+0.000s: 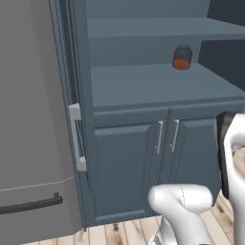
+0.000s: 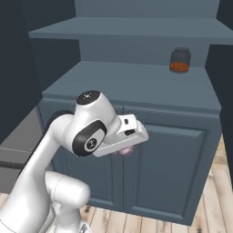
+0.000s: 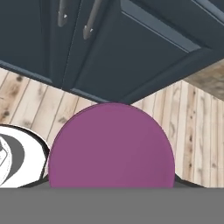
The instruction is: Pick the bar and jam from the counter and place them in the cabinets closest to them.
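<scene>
Left base view: I see the cabinet (image 1: pixel 143 91) with open shelves over paired doors, a dark jar (image 1: pixel 182 57) on the shelf, the fridge (image 1: pixel 33 119) at left.
Right base view: my gripper (image 2: pixel 127 149) hangs in front of the doors, below shelf level; a pink patch under the hand is the jam (image 2: pixel 126 151).
Hand view: the jam (image 3: pixel 111 146) sits round and magenta right at the fingers, doors and wood floor (image 3: pixel 197 131) beyond.
Tool: jaws part-closed, pinching the jam, I judge.
Handling: small, light, rigid, probably slick; I would grip its sides mid-height and avoid squeezing hard.
</scene>
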Tool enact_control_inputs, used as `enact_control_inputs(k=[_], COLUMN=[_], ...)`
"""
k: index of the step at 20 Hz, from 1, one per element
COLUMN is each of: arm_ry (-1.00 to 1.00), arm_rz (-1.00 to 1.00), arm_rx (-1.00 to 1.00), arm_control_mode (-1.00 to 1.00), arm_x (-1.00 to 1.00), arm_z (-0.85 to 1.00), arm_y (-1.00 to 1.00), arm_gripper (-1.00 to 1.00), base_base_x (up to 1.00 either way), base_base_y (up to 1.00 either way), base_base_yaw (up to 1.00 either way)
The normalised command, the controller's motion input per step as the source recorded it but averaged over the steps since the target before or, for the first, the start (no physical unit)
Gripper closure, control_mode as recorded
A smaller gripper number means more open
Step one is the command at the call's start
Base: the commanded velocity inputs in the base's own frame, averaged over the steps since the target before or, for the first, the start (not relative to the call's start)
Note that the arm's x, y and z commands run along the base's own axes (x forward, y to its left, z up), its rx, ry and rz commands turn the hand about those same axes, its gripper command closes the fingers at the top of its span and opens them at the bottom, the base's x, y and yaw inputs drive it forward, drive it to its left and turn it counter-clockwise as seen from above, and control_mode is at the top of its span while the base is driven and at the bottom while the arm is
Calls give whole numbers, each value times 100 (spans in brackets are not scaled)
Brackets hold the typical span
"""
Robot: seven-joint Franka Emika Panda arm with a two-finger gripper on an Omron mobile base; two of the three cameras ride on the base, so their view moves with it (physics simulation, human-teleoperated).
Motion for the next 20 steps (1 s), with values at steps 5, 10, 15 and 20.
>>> enact_control_inputs(k=[5, 10, 15, 20], arm_ry=[-6, -11, -23, -24], arm_rz=[2, 0, 0, -1], arm_rx=[5, 4, 9, 3], arm_control_mode=[-100, -100, -100, -100], arm_x=[-1, -5, -12, -5], arm_z=[51, 14, 30, 29], arm_y=[-1, 0, 0, 22], arm_gripper=[100, 100, 100, 100], base_base_x=[0, 0, 0, 0], base_base_y=[0, 0, 0, 0], base_base_yaw=[0, 0, 0, 0])
